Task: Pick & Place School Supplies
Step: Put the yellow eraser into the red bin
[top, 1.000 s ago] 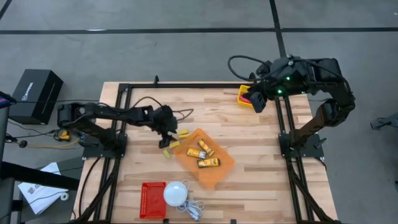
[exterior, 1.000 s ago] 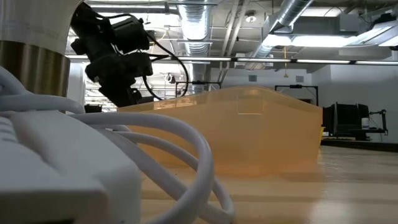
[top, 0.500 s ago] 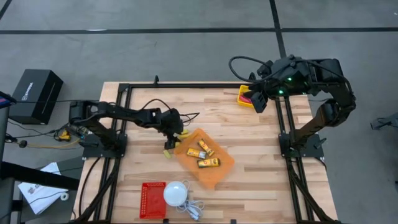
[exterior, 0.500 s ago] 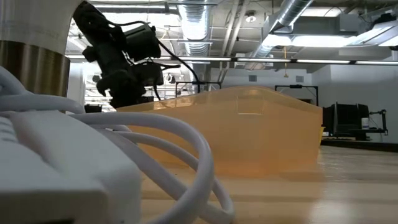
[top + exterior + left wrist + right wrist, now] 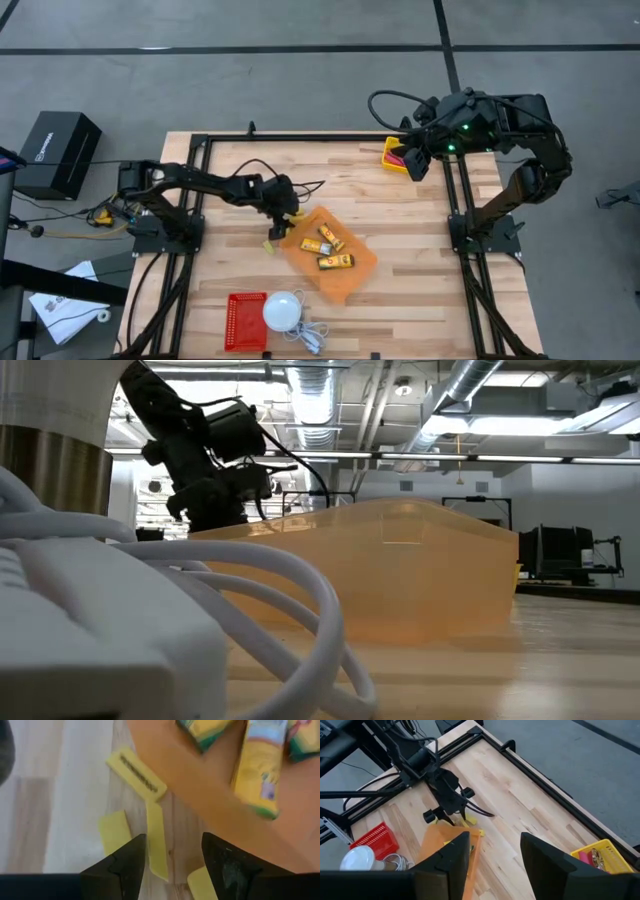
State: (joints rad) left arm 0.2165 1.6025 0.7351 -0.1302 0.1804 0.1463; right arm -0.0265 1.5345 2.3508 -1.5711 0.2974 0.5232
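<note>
While your left pincer (image 5: 172, 857) hangs open and empty over yellow blocks (image 5: 156, 845) beside the orange tray (image 5: 340, 280) mid-worktop, only the low view shows the tray blocking its tips; the right pincer (image 5: 490, 855), open, holds nothing.

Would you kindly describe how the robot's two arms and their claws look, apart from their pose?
Both arms are dark, jointed metal with loose black cables looping off them. The right arm shows a small green light near its wrist. The left claw and right claw each have two blunt, matte black fingers.
</note>
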